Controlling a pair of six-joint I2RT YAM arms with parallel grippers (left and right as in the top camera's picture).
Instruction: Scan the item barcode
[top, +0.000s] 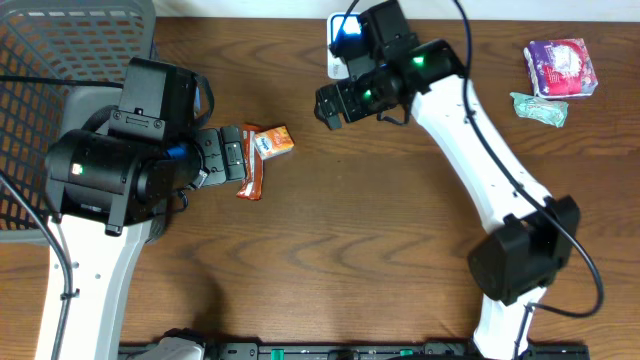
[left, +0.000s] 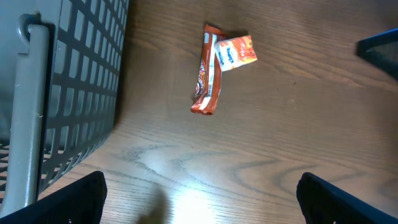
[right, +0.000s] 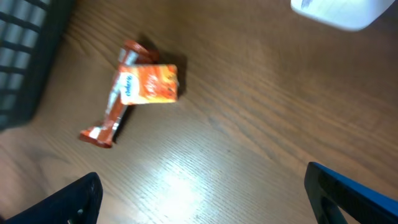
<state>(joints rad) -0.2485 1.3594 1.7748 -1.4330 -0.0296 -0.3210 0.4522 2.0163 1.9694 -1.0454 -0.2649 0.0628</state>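
My left pincer (top: 234, 156) is spread wide with nothing in it, high over the left half of the table (top: 380, 260). My right pincer (top: 328, 108) is wide too and empty, hanging further back toward the middle.

Just right of the left fingertips lie the goods: a small orange carton (top: 273, 142) resting across the far end of a red-brown bar wrapper (top: 250, 178) — touching, overlapped. I can't tell which one is the task item. No barcode is visible on either from here.

Handling, as a judgement:
- **Carton:** light, stiffish card with crushable corners, so pinch across its two short flat sides with a gentle squeeze.
- **Bar:** light, with slick, floppy film — grab it mid-length across the narrow width or it droops.

A grey mesh basket (top: 60, 60) sits at far left. A white device with a blue light (top: 343, 40) is at far centre, half under my right arm, probably the scanner. At far right are a pink packet (top: 560, 68) and a green wrapper (top: 540, 108), well apart from the carton and bar.
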